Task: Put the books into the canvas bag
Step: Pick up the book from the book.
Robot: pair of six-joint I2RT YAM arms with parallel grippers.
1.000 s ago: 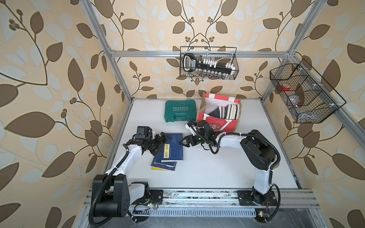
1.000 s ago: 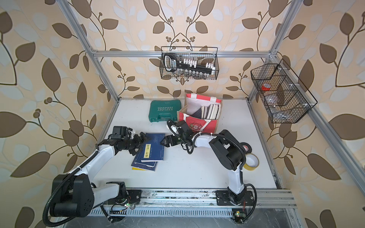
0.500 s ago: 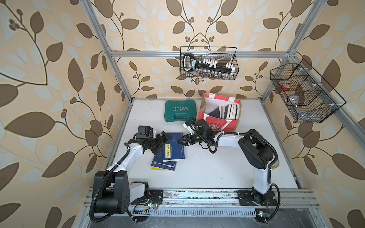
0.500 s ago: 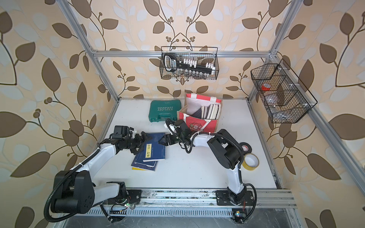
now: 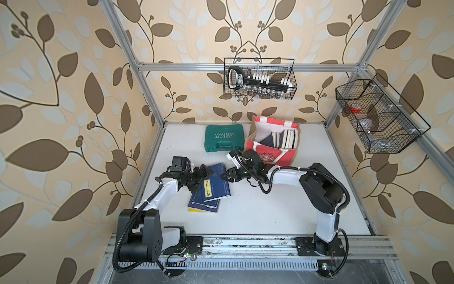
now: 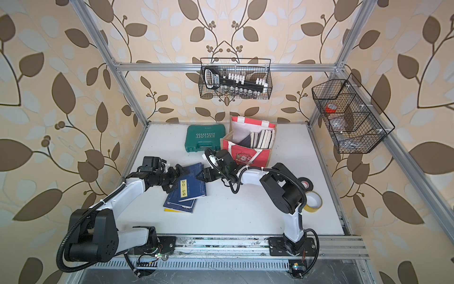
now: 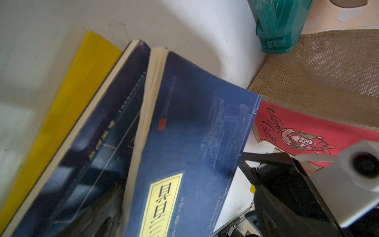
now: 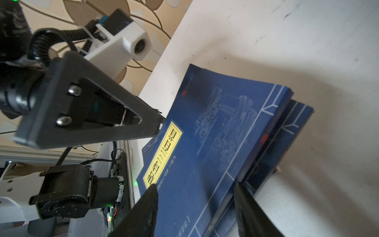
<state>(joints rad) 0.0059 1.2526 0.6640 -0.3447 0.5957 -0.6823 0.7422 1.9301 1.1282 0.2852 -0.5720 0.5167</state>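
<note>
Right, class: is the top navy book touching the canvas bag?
Apart. Both top views show bare white table between the top navy book and the canvas bag.

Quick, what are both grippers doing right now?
Left gripper: open, at the top book's edge.
Right gripper: closing, jaws straddling that book's other edge.

Three books [image 5: 213, 190] sit outside one canvas bag [image 5: 277, 157], with more inside, too tightly packed to count; also one green case [image 5: 222, 137], two wire baskets [image 5: 260, 80], two loose tape rolls [image 6: 319, 200], two robot arms [image 5: 162, 194].
</note>
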